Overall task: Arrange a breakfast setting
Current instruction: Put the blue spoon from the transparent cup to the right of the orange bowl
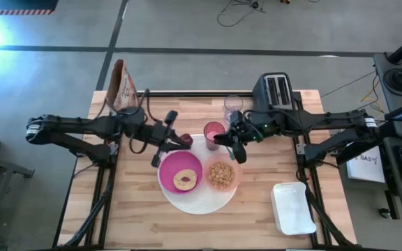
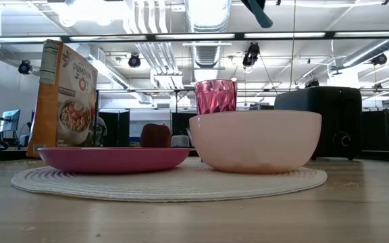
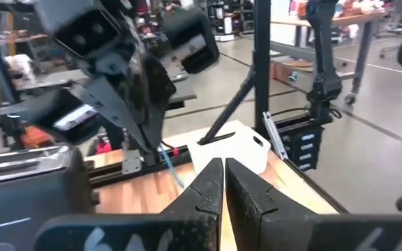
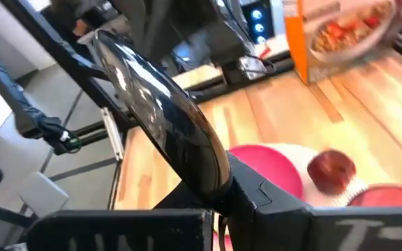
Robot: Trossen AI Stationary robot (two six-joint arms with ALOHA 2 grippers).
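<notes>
A magenta plate (image 1: 180, 171) with a bagel (image 1: 185, 180) and a peach bowl (image 1: 222, 176) of cereal rest on the large white round plate (image 1: 197, 201). A pink tumbler (image 1: 213, 132) and a clear glass (image 1: 233, 104) stand behind them. A dark-red fruit (image 1: 185, 139) lies at the white plate's far edge. My left gripper (image 1: 175, 139) is shut and empty, just left of the fruit. My right gripper (image 1: 222, 140) hovers beside the tumbler, above the bowl's far side, shut on a teal-handled spoon (image 4: 166, 111). My right gripper pinches the spoon between its two fingers at the narrow neck (image 4: 218, 183), just below the metal bowl. The metal bowl (image 4: 152, 90) stands out on the wrist-camera side of the fingers. The teal handle (image 3: 171, 166) sticks out past them, pointing down (image 2: 258, 12). The spoon is lifted clear of the table.
A cereal box (image 1: 122, 87) stands at the far left corner and a black toaster (image 1: 276, 88) at the far right. An open white bin lies at the near right. Bare wood shows at the near left.
</notes>
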